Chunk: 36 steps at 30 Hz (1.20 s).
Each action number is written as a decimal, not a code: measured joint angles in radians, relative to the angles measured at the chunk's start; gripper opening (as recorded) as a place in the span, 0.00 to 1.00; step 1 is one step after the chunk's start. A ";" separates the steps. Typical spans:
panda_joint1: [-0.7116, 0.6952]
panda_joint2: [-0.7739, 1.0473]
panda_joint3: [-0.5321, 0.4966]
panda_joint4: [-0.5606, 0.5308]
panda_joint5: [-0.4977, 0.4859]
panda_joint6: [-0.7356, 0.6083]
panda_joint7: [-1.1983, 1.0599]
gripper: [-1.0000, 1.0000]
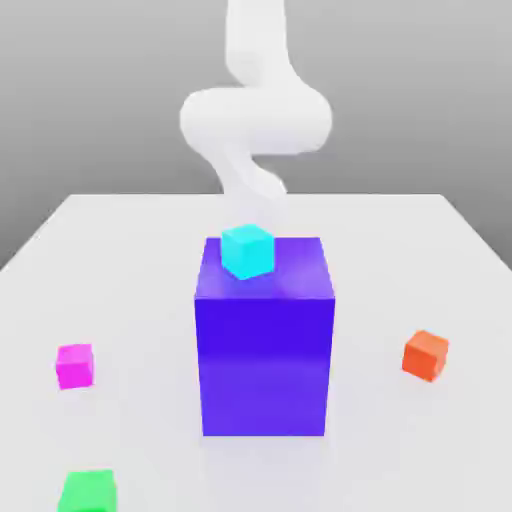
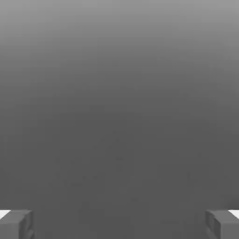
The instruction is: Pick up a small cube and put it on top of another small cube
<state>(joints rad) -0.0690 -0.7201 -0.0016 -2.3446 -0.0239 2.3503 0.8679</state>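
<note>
Gripper (image 2: pixel 119 224): in the hand view its two grey fingers (image 2: pixel 16 224) are standing wide apart at opposite sides, nothing between them, and are facing a plain grey backdrop. The jaws are gaping and holding nothing.

In the exterior view the white arm (image 1: pixel 255 115) is curling above the far side of the table (image 1: pixel 130 260), behind the block and well clear of every cube.

Nearest the arm, a cyan cube (image 1: pixel 247 250) is sitting on the top face of a tall blue block (image 1: pixel 265 350), about midway between that face's far and near edges and towards the exterior view's left. It is resting flat, slightly turned relative to the block.

Farther from the arm, an orange cube (image 1: pixel 426 355) is lying on the table to the exterior view's right of the block, apart from it. A magenta cube (image 1: pixel 75 365) is lying to the exterior view's left, likewise apart. Farthest from the arm, a green cube (image 1: pixel 88 492) is lying at the near edge, beyond the magenta one.

No small cube is stacked on another small cube.
</note>
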 joint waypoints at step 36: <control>-0.636 1.015 -0.067 -0.393 0.202 0.682 0.350 0.00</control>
<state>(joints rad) -0.7049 0.2949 -0.0684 -2.7377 0.1781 3.0321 1.2179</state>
